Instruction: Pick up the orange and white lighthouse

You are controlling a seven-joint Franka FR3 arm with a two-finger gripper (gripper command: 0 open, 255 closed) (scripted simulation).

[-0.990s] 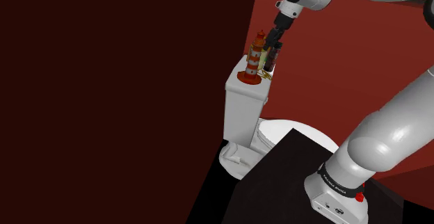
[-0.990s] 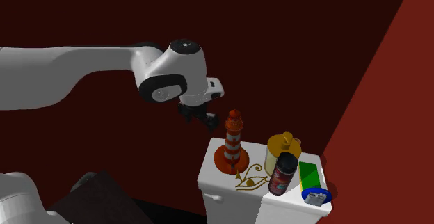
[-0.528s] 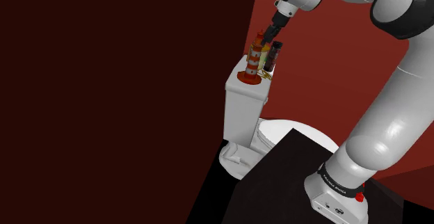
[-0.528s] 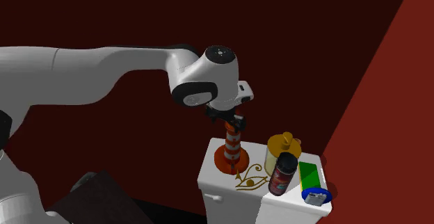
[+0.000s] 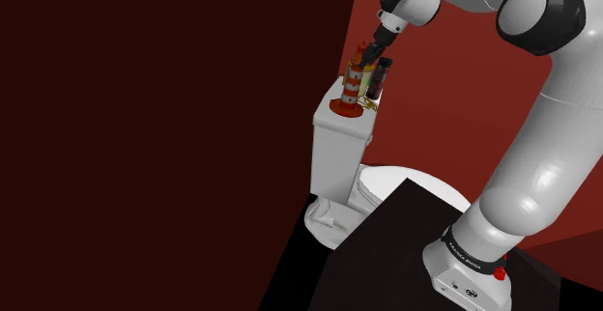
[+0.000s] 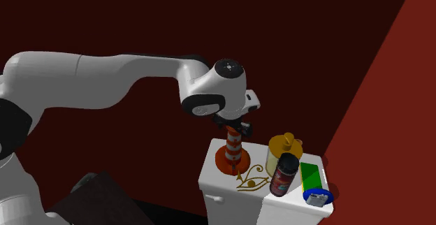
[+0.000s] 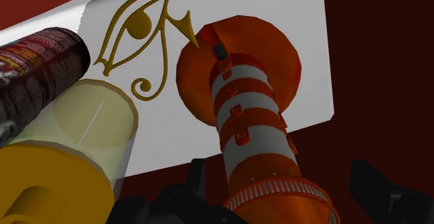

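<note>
The orange and white striped lighthouse (image 6: 234,152) stands upright on the lid of a white toilet tank (image 6: 222,183), on its wide orange base. My black gripper (image 6: 235,126) hangs straight over it, down around the lighthouse's top (image 5: 357,75). In the wrist view the lighthouse tower (image 7: 249,122) rises between the two fingers (image 7: 379,184). They stand apart on either side of it, with a gap showing on one side. The gripper (image 5: 368,55) is open.
Beside the lighthouse on the tank lid (image 7: 295,10) are a gold eye ornament (image 7: 142,31), a yellow-lidded jar (image 6: 283,150), a dark can (image 6: 284,175), a green card (image 6: 309,175) and a small blue item (image 6: 318,196). The toilet bowl (image 5: 406,183) lies below. Red walls stand behind.
The arm swung across toward the tank and the gripper, earlier beside the lighthouse, now sits over and around its top. The lighthouse has not moved.
</note>
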